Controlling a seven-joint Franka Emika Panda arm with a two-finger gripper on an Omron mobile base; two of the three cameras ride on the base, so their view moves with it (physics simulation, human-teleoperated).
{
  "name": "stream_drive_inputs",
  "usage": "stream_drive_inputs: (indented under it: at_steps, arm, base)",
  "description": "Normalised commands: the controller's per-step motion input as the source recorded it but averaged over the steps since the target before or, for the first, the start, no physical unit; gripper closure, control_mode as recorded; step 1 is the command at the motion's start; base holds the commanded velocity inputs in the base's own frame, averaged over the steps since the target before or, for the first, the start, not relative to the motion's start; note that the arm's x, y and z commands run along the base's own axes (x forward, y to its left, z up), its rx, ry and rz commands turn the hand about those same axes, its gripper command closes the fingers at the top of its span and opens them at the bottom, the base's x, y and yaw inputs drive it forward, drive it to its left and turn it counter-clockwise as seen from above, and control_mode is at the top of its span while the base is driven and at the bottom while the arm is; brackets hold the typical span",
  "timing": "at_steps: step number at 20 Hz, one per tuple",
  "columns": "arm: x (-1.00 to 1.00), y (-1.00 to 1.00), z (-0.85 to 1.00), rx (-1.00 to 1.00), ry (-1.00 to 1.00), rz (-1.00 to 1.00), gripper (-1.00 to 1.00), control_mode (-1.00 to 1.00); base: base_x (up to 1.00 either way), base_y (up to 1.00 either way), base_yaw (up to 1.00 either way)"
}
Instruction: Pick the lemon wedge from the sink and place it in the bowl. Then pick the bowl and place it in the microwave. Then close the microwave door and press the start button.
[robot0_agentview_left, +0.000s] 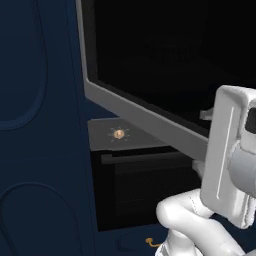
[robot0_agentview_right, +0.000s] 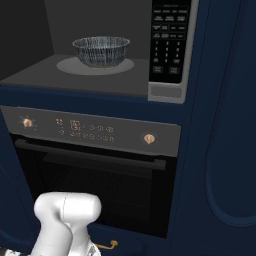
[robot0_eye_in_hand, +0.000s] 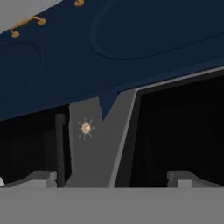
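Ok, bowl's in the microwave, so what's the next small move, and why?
Probably bring the open hand against the outer face of the door and begin pushing it shut. The bowl already sits on the turntable inside the microwave, the door stands swung open, and the hand is empty close by it. Whether the lemon wedge is in the bowl cannot be seen.
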Motion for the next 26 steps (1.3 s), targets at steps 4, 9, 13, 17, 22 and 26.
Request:
stream_drive_inputs:
  at_steps: [4,9,13,17,22,26]
  arm:
    - [0.15,-0.59,0.00,0.07,0.33,0.49,-1.00,-1.00]
    - [0.87,-0.67,0.00,0.10,0.15,0.31,-1.00,-1.00]
    - [1.00,-0.16,0.00,0.00,0.03,-0.04,-1.00,-1.00]
    - [1.00,-0.01,-0.01,-0.08,0.00,-0.27,-1.00,-1.00]
    - [0.99,-0.25,0.00,-0.02,0.00,-0.29,-1.00,-1.00]
    - [0.81,-0.50,0.00,0.00,0.00,-0.17,-1.00,-1.00]
  base:
    - [0.00,0.00,0.00]
    - [0.00,0.00,0.00]
    - [0.00,0.00,0.00]
    - [0.00,0.00,0.00]
    - [0.00,0.00,0.00]
    - [0.00,0.00,0.00]
